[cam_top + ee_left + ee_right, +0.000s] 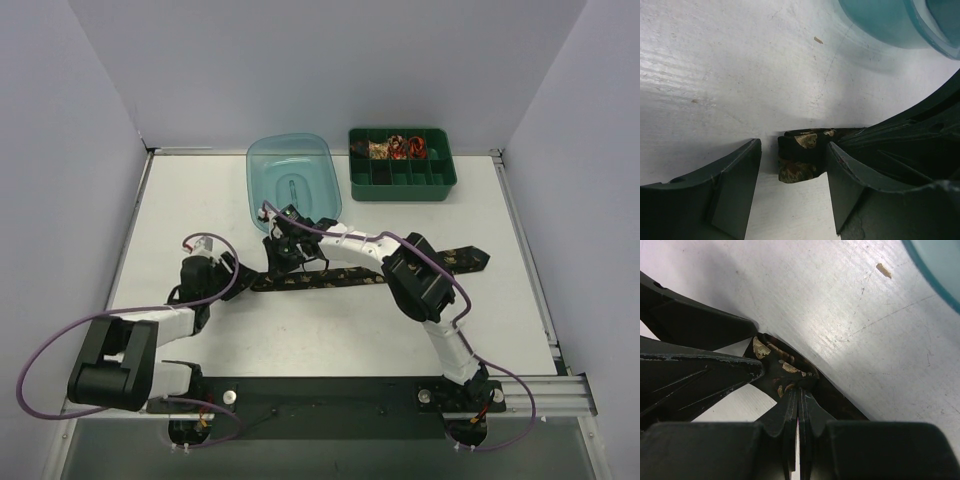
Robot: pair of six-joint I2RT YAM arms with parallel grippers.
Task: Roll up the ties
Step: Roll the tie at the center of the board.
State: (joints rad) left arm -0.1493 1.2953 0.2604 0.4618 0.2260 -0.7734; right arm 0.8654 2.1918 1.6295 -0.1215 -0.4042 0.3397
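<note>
The white bench (200, 200) carries a translucent teal plastic tub (290, 180) at upper centre of the overhead view. To its right is a green compartment tray (400, 192), likely the place for finished rolls, since small red and beige fabric coils (395, 148) sit in its back row.

The long black necktie with a gold-tan floral pattern (340, 277) lies flat across the middle of the frame, running from below the tub out to the right. Laid straight like this, it can be wound from one end.

The right arm reaches over to the tie's left end. There the right tool (799, 390) is clamped tight on a fold of the fabric, seemingly pinning the first turn.

The left tool (795, 147) stands wide, its fingers (735, 175) straddling the folded tie end (797, 160) without closing on it. It looks ready to take over the small roll.
</note>
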